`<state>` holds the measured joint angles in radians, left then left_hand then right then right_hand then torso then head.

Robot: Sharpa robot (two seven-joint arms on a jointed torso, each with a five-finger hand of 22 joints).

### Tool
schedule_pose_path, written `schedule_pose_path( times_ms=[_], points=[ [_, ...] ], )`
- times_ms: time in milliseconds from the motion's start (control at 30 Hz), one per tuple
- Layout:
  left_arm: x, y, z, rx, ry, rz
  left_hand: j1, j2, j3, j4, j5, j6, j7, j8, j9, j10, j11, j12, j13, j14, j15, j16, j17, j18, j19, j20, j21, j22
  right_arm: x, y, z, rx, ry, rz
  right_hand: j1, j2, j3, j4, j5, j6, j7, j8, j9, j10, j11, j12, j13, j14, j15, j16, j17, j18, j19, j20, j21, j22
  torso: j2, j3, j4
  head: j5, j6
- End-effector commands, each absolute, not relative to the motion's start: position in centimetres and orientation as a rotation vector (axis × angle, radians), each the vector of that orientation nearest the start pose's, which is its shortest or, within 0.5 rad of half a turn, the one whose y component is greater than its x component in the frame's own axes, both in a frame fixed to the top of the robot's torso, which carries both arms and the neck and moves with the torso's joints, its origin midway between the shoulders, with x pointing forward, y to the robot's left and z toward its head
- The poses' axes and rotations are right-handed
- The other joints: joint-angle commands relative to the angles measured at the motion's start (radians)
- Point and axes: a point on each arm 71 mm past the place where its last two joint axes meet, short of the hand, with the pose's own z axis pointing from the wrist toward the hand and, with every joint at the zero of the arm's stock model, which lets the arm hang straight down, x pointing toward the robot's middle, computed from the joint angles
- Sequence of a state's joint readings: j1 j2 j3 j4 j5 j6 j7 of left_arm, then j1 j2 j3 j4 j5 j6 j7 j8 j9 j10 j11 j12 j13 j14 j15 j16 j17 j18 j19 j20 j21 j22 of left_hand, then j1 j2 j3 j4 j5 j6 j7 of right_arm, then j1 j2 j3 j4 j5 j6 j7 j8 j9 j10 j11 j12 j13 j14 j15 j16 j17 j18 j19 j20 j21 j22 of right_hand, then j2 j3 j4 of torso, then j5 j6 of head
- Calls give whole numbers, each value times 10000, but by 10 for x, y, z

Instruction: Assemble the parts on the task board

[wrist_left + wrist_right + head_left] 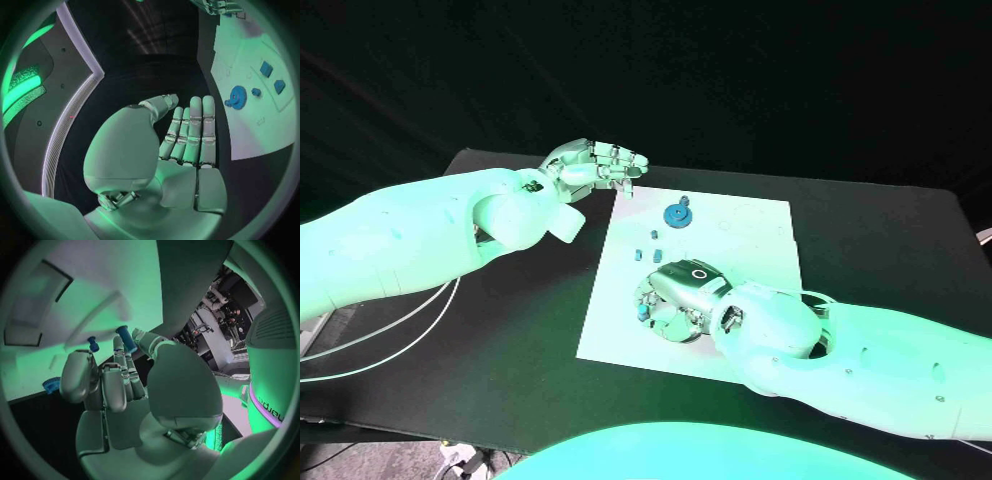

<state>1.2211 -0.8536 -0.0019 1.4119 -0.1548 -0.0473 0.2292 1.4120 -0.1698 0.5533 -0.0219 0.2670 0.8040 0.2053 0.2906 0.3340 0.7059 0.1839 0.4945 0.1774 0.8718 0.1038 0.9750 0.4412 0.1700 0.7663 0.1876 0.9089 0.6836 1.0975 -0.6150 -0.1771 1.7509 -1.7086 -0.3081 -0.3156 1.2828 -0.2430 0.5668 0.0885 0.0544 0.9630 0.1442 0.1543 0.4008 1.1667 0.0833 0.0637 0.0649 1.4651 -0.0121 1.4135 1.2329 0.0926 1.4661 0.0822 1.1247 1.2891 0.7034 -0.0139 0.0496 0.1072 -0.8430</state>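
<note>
Right hand (119,385) low over the task board (747,225), pinched a small blue peg (125,338). Left hand (596,165) empty, fingers straight, off the board's corner. Best lowered upright, slowly, into its hole.

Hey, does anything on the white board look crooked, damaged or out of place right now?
Nothing stands out. The flat white task board lies flat, the round blue gear-like part rests on it, and the right robot hand holds a small blue peg.
</note>
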Motion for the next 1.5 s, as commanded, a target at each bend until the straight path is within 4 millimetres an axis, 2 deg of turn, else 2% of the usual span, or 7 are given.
schedule_pose_path(
  times_ms=[33,700,833,1067,1167,1300,1500],
  points=[
    [509,230,-168,-9534,16569,-15776,-43,54,-2,15,42,-79,325,42,15,-85,-14,67,-9,-72,11,64,-10,143,16,68,-42,-9,367,-41,-243,-5190,17412,8310,31,-90,-97,-15,-33,-79,9,-75,-23,-184,14,-2,8,368,93,-70,-56,-65,173,78,-89,-39,-2,1,1,22,45],
    [509,233,-169,-9543,16631,-15773,-48,68,5,17,44,-71,322,86,22,-111,-14,111,-16,-83,12,78,-21,143,21,68,-55,-20,363,-71,-216,-3490,15899,9116,1026,485,-2545,292,214,-689,-71,-590,-443,-2019,255,619,44,252,289,-328,-564,114,-36,274,-1146,-672,-44,2,-38,-124,131],
    [509,233,-169,-9553,16636,-15756,-48,68,5,17,44,-71,322,86,22,-111,-14,111,-16,-83,12,78,-21,143,21,68,-55,-20,370,-95,-202,-2388,15833,9140,1073,568,-2447,459,402,-356,196,-456,-454,-1280,159,1174,129,240,211,-372,-637,80,70,221,-947,-554,-58,0,-42,-280,191],
    [509,236,-172,-9627,16605,-15663,-54,60,-1,17,41,-71,323,96,24,-122,-14,119,-19,-84,13,82,-23,142,22,69,-58,-23,394,-169,-193,847,17745,8067,699,309,-2199,824,516,193,44,-76,-418,860,-191,2312,671,470,-39,88,199,-110,342,39,195,172,-174,-26,-131,-873,242],
    [509,237,-173,-9662,16592,-15628,-54,60,-1,17,41,-71,323,96,24,-122,-14,119,-19,-84,13,82,-23,142,22,69,-58,-23,396,-195,-196,1677,18478,7528,380,166,-2553,1101,577,207,-226,377,-182,1166,-492,4156,2536,642,-348,568,1043,-310,539,-278,1300,912,-204,-21,-161,-1097,243],
    [509,238,-175,-9696,16594,-15603,-54,60,-1,17,41,-71,323,96,24,-122,-14,119,-19,-84,13,82,-23,142,22,69,-58,-23,392,-218,-201,2280,19089,6996,105,327,-2865,1536,541,116,-368,1038,223,1783,-591,9366,8449,634,-401,558,997,-344,532,-328,1533,1122,-231,-7,-193,-1325,229],
    [508,237,-176,-9720,16617,-15614,-66,56,-8,21,39,-74,321,109,25,-130,-14,135,-21,-85,15,90,-26,141,25,71,-63,-27,380,-241,-210,2562,19671,6039,-3,434,-3184,1877,559,-105,-399,1646,539,2520,-627,12299,12001,761,-407,917,1734,-464,630,-346,2198,1574,-235,-7,-193,-1511,221]
  ],
)
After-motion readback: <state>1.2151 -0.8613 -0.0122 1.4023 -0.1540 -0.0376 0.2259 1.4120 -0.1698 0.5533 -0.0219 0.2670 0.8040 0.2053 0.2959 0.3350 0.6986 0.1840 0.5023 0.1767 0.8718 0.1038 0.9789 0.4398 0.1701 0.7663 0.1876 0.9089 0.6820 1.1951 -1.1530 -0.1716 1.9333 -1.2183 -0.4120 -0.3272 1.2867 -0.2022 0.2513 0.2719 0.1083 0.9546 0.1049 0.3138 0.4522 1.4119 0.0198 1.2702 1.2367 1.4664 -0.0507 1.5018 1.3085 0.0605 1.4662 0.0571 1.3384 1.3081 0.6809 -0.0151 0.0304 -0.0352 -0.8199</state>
